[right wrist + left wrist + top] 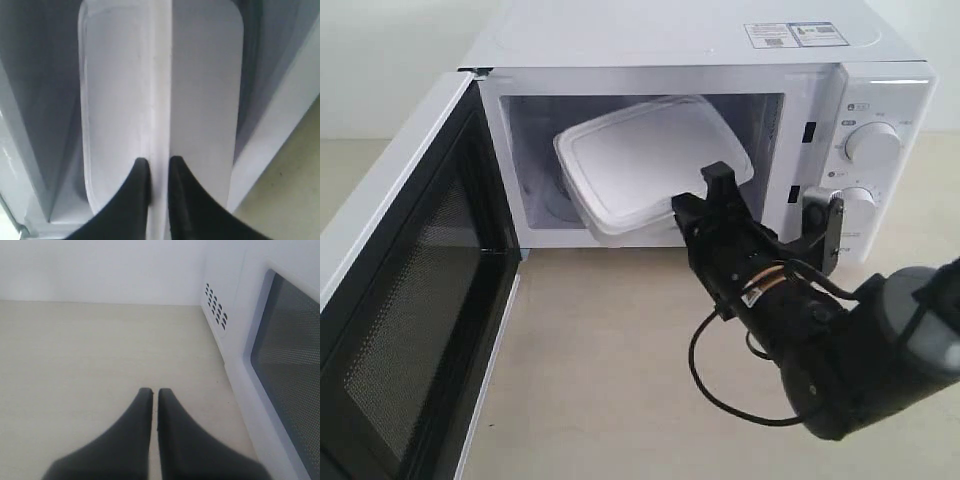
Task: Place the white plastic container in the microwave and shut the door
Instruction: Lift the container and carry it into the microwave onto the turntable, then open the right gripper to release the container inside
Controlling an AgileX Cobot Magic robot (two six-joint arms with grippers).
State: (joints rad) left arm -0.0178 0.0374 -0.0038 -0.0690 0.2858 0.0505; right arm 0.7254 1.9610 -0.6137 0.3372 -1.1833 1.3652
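The white plastic container [645, 160] hangs tilted in the mouth of the microwave [670, 40], partly inside the cavity, lid facing up and outward. My right gripper [695, 215] is shut on the container's near rim; in the right wrist view the fingers [135, 190] pinch the container [200, 90] edge-on, gripper [159, 162] at its near end. The door [410, 300] stands wide open at the left, black inner face showing. My left gripper [152, 391] is shut on nothing, well above the tabletop, beside the outer face of the door [287, 365].
The two round dials [873, 143] sit on the microwave's right panel behind my right arm. A beige tabletop [620, 360] lies in front of the microwave. A white wall [100, 270] stands behind the left gripper.
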